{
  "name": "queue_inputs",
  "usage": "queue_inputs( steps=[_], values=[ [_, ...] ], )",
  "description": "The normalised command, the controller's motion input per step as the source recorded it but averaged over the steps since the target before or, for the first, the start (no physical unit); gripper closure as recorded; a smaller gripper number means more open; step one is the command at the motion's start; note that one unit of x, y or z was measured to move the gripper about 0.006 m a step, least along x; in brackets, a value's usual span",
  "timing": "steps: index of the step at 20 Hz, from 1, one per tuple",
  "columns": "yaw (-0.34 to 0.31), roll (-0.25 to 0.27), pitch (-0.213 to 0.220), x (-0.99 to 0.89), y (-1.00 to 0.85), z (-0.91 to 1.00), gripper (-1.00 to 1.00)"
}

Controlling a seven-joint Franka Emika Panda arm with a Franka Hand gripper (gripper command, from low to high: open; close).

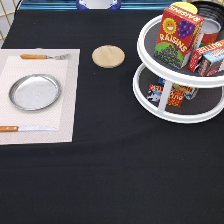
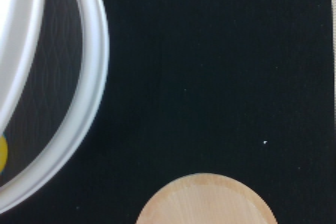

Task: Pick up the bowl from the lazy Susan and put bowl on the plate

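The lazy Susan [image 1: 148, 38] stands at the exterior view's right, white with two dark tiers. The black bowl [image 1: 207, 10] sits at the back of its upper tier, partly hidden behind a tin can, right of a red raisins box [image 1: 177, 34]. The silver plate [image 1: 35, 92] lies empty on a pale placemat [image 1: 67, 107] at the exterior view's left. The gripper does not show in the exterior view. The wrist view shows the lazy Susan's white rim [image 2: 84, 100], black tablecloth and part of a round wooden disc [image 2: 206, 200].
The wooden disc [image 1: 108, 56] lies between the placemat and the lazy Susan. A fork [image 1: 44, 56] and a knife [image 1: 25, 129] flank the plate. More small boxes [image 1: 210, 56] stand on the upper tier and on the lower tier [image 1: 175, 94].
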Motion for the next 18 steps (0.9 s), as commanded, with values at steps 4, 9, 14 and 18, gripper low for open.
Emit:
queue_inputs(
  steps=[4,9,14,18],
  values=[
    [0.0,0.0,0.0,0.12,0.15,0.09,-1.0],
    [-0.004,-0.005,0.024,0.51,0.45,0.32,-1.0],
    [-0.006,0.009,0.027,0.61,0.48,0.23,-1.0],
    [0.0,0.073,0.036,0.62,0.45,0.14,-1.0]
  ],
)
